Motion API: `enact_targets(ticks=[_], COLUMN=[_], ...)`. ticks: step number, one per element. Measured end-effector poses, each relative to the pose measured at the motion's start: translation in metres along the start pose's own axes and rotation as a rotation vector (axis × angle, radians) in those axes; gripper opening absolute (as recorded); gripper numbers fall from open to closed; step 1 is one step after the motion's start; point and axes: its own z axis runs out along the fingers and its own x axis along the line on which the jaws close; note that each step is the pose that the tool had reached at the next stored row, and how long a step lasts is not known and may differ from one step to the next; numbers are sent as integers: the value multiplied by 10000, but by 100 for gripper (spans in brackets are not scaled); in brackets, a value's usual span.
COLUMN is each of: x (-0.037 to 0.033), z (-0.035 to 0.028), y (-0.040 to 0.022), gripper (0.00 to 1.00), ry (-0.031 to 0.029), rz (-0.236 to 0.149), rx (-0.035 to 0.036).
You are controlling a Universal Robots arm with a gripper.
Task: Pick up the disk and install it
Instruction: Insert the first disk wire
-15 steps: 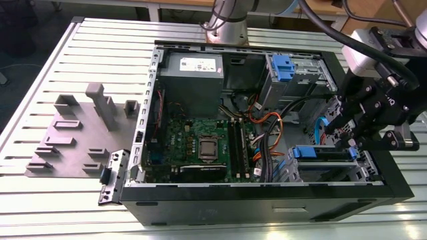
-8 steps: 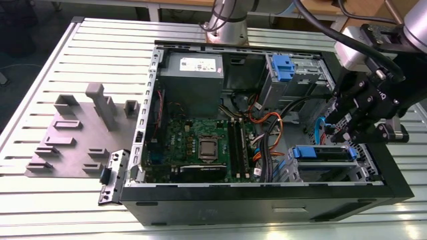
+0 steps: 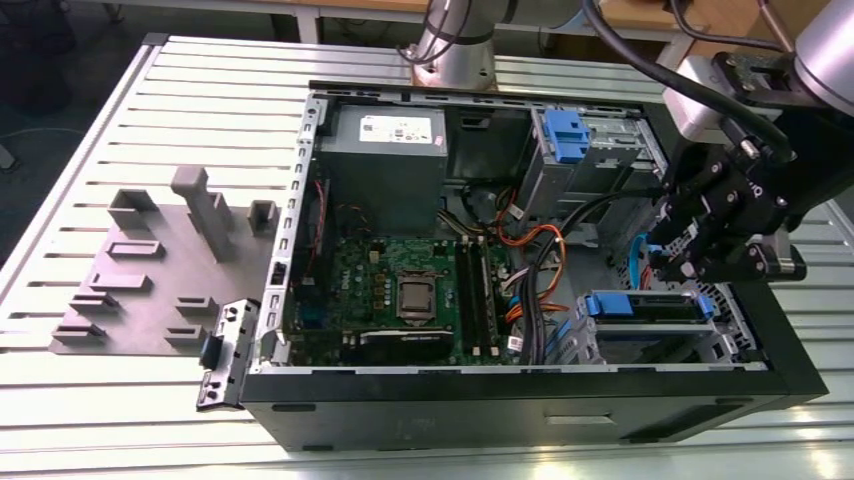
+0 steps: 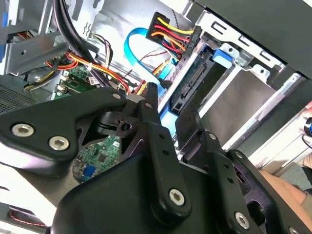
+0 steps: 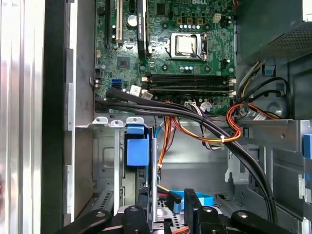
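Disk (image 3: 647,306), framed by its blue carrier rail, lies in the lower drive cage (image 3: 727,325) at the corner of the open computer case (image 3: 534,410) toward the exterior view's right, close to the case's black front wall. The case rests on its side on a slatted aluminium table (image 3: 80,430). The gripper (image 3: 694,268) hangs just above that cage, its black fingers partly open and most likely holding something, though what cannot be told. In the second wrist view the fingertips (image 4: 151,95) stand just short of the disk's connector edge, with a gap between them. Whether either finger touches the disk cannot be told. A bundle of red, yellow and black power wires (image 4: 168,29) and a blue data cable (image 4: 132,48) run close to that edge, and it is unclear whether either is plugged in. By this evidence the pick-up is done and the disk is already in its bay, though the pictures do not settle whether it is fully seated. A second blue carrier (image 3: 567,135) sits in the upper bay near the far wall, beside the grey power supply (image 3: 380,140).
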Motion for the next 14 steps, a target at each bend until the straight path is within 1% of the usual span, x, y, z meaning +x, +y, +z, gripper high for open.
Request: enact_targets(ticks=[3, 6, 10, 14], x=[-11, -12, -11, -11], z=[26, 39, 64, 65], y=[-14, -29, -34, -35], gripper=[42, 42, 42, 42], ry=[1, 2, 0, 3], rz=[1, 1, 1, 1], rx=[-8, -11, -11, -11])
